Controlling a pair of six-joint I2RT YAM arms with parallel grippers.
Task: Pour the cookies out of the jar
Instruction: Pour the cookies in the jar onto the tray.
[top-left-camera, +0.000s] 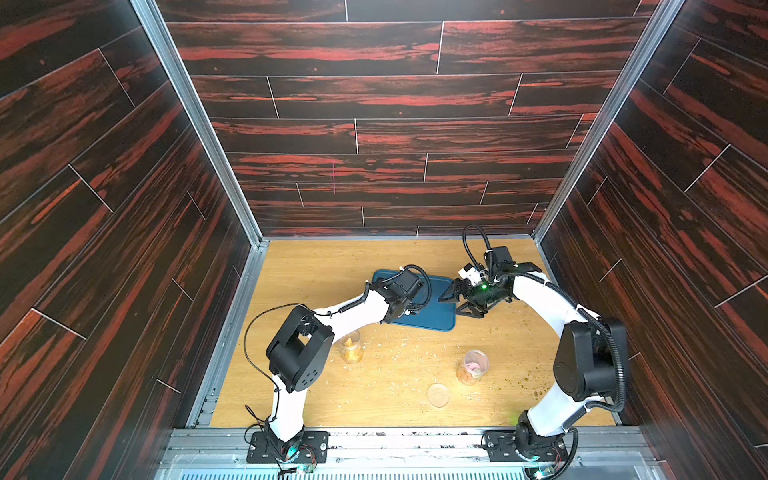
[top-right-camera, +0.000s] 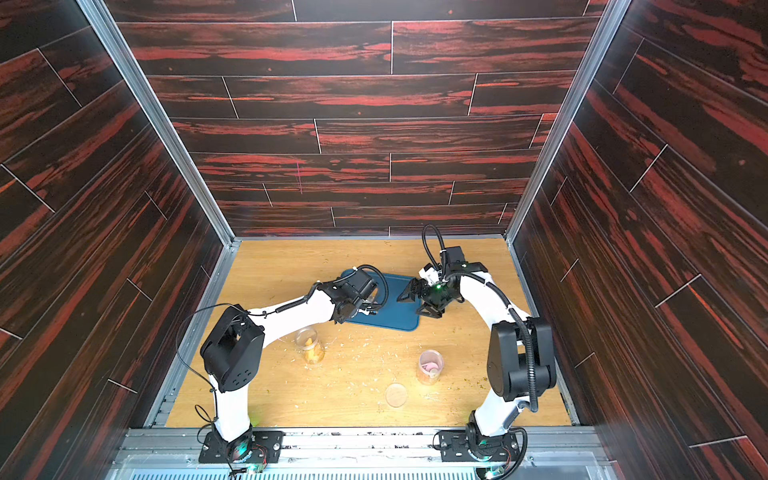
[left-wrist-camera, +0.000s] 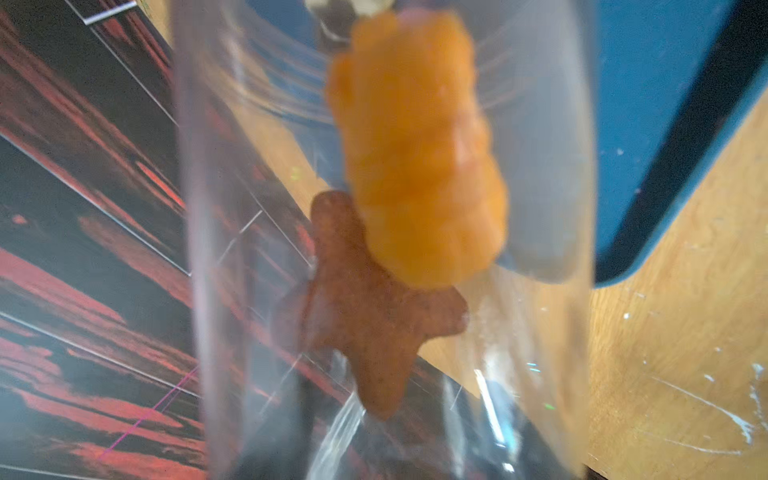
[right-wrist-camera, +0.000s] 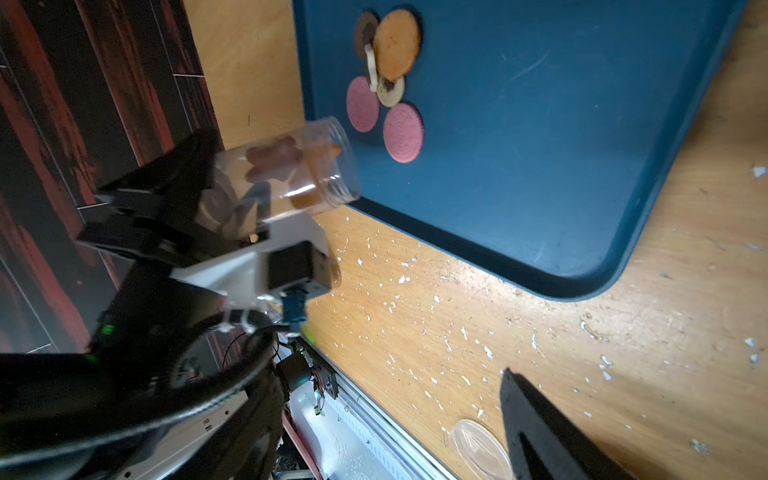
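Observation:
My left gripper (right-wrist-camera: 232, 178) is shut on a clear jar (right-wrist-camera: 299, 166), tilted with its open mouth over the corner of a blue tray (right-wrist-camera: 540, 145). Inside the jar a brown star cookie (left-wrist-camera: 365, 307) and an orange cookie (left-wrist-camera: 419, 149) lie near the mouth. Several round cookies (right-wrist-camera: 386, 75), pink, orange, brown and white, lie on the tray. In both top views the left wrist (top-left-camera: 399, 291) hides the jar. My right gripper (top-left-camera: 455, 303) stands open at the tray's right edge, holding nothing; both of its fingers (right-wrist-camera: 540, 432) show in the right wrist view.
Two more clear jars stand upright on the wooden table, one with orange cookies (top-left-camera: 351, 347), one with pink ones (top-left-camera: 473, 365). A clear lid (top-left-camera: 438, 395) lies near the front. Pale crumbs are scattered over the table (top-left-camera: 399, 357). Dark walls enclose three sides.

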